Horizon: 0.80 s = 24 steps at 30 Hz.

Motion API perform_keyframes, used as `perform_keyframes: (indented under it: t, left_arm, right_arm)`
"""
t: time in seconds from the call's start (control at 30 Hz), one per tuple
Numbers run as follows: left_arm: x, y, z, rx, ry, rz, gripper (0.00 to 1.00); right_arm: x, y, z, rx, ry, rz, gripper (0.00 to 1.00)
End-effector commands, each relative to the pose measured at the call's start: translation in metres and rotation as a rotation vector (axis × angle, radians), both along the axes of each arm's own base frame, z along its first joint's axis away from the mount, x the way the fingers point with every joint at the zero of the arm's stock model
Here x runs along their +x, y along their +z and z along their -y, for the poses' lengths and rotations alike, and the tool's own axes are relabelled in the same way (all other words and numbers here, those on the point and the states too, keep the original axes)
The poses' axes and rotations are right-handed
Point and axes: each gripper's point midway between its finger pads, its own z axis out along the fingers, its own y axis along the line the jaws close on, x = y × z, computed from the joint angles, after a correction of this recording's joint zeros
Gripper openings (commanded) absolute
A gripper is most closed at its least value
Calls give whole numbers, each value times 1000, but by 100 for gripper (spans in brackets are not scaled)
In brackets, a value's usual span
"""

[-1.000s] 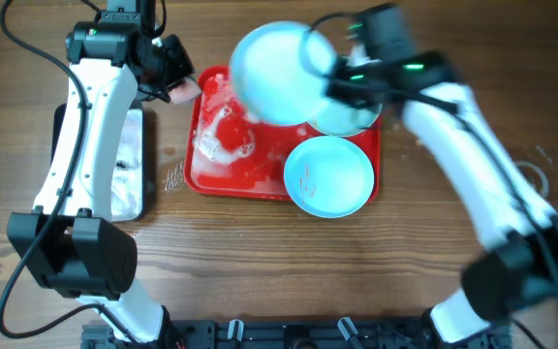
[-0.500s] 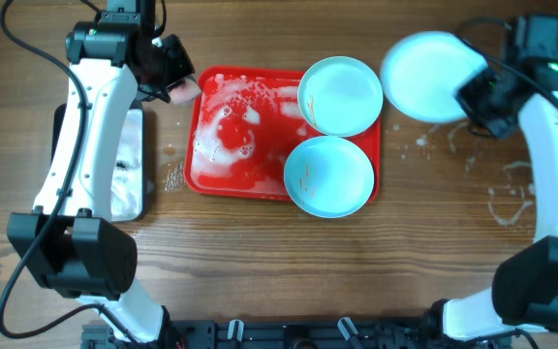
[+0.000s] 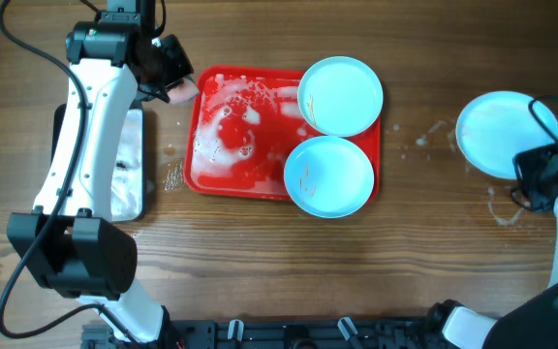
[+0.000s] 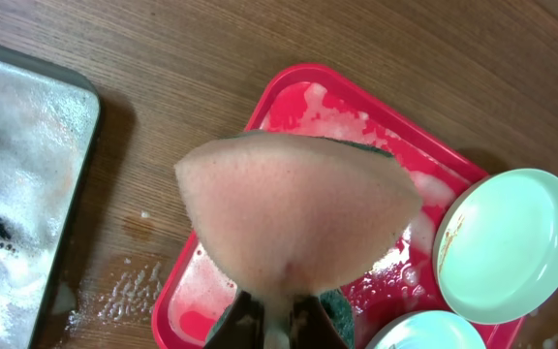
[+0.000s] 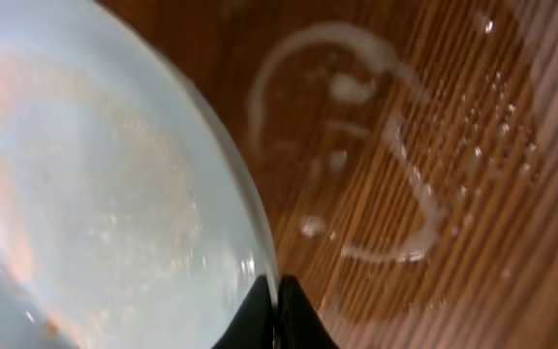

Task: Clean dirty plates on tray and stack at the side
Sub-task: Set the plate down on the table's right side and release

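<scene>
At the right edge, clamps the right gripper [image 5: 277,305] on the rim of one plate [image 3: 497,134], well apart from the tray [image 3: 264,160]. Farther in, has two plates [image 3: 328,175] [image 3: 341,95] on the tray's right half; upper left, pinches a sponge [image 4: 294,208] in the left gripper [image 4: 277,320].

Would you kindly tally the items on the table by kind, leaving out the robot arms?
light-blue plates: 3
red tray: 1
sponge: 1
metal pan: 1
Total: 6
</scene>
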Motion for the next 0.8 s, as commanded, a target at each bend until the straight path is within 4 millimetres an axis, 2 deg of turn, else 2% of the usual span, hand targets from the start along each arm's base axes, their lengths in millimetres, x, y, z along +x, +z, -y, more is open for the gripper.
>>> perform_keyframes:
  t: [0.0,0.13,0.3,0.33,0.43,0.47,0.67,0.77]
  left_arm:
    - [1,7,-2,8,17,19,4]
    - [1,7,-2,8,17,19,4]
    - [1,7,-1,8,16,19,4]
    - [1,7,-1,8,15,19,4]
    - [1,7,0,8,13,19,4]
    - [1,7,1,8,12,19,4]
    - [1,7,4,8,5,19,4]
    - [1,7,5,8,1,19,4]
  right_arm:
    - [-7,-27,-3,25,-41,17,4]
    - [-4,-40,3,-20,-47,57,4]
    - [-5,-42,13,-82,-55,56,6]
    - [-3,-41,14,-93,-40,58,11]
    - [-1,-39,13,-104,-7,61,55]
    - [1,-39,11,-99,14,65,60]
    - [22,-28,-20,-22,262,136,62]
    - [30,-15,-56,44,403,168,62]
